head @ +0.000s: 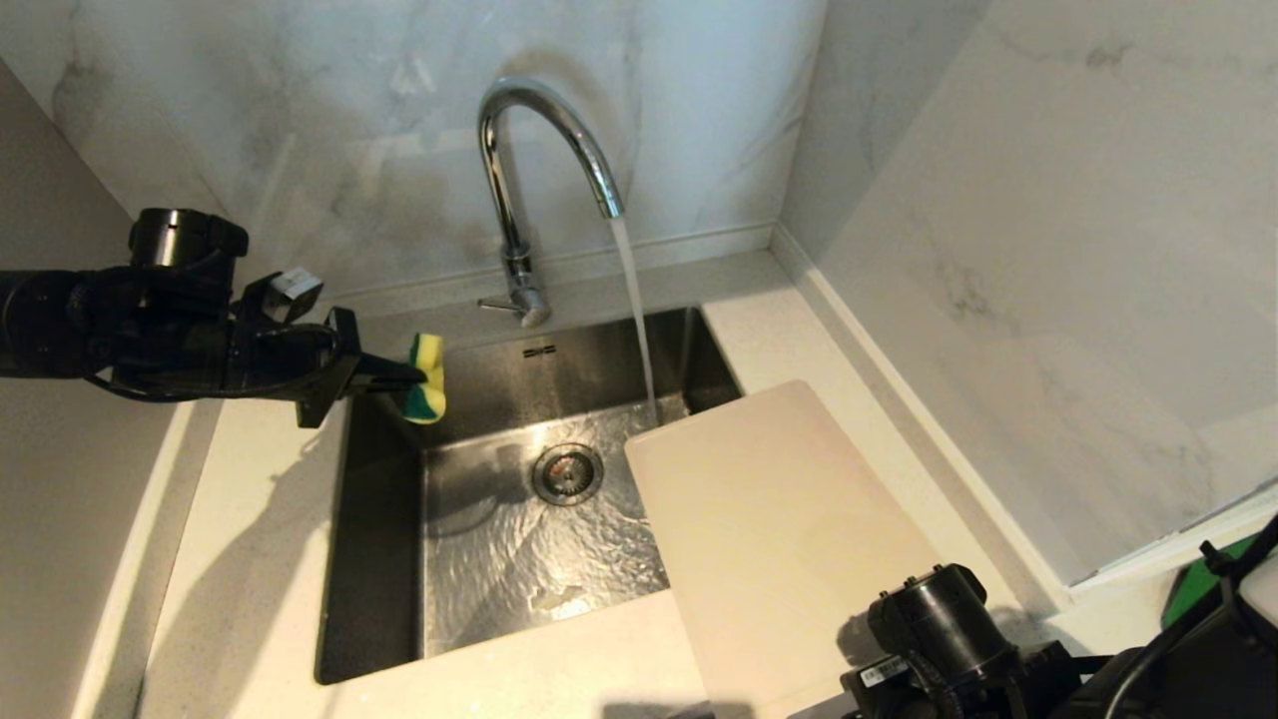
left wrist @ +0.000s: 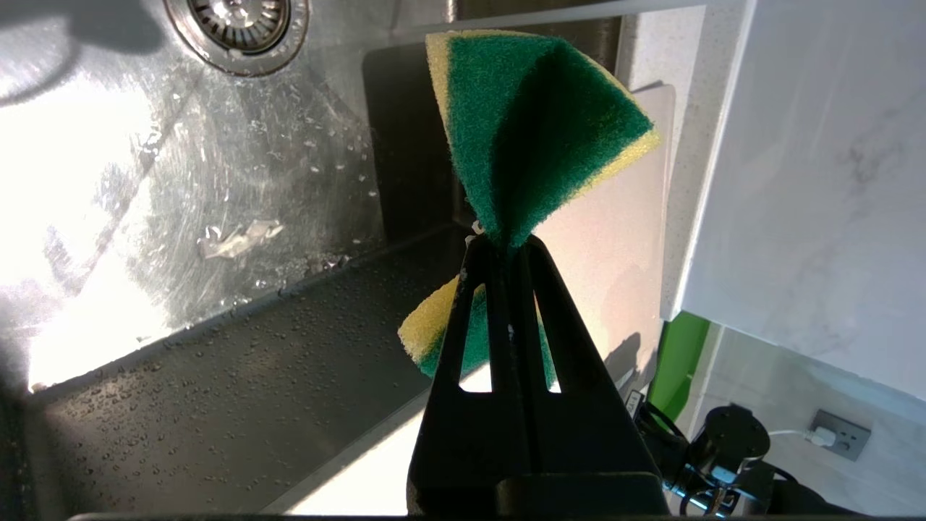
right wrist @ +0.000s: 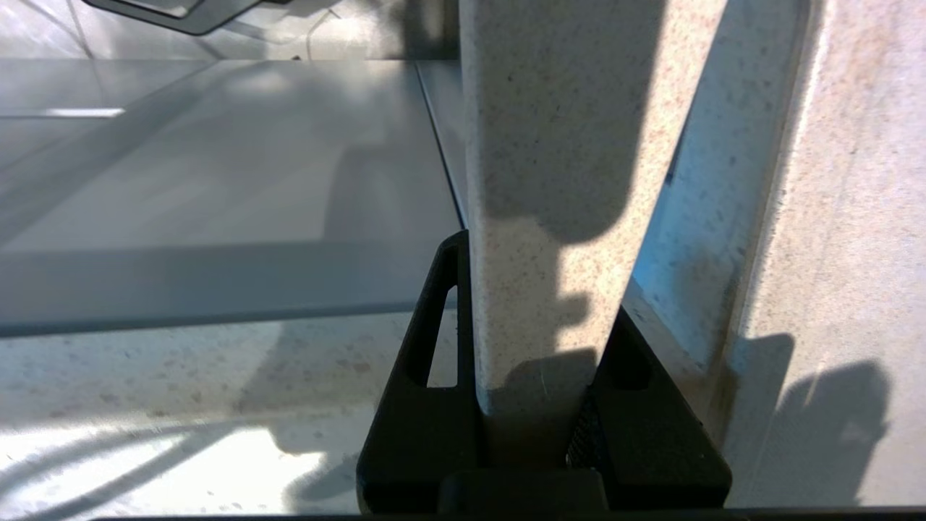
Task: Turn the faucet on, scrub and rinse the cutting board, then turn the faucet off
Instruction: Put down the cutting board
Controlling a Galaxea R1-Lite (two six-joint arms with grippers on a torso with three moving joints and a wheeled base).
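Water runs from faucet [head: 544, 150] into sink [head: 379, 559], stream landing just beside far corner of cutting board [head: 779, 539]. Board lies tilted over sink's right side, near end over counter [head: 250, 559]. Right gripper [right wrist: 539, 340] at bottom right of head view, jaws clamped on board's near edge, edge seated deep between fingers. Left gripper [head: 394, 377] above sink's left rim, jaws pinched on folded green-yellow sponge [head: 427, 377], well apart from board.
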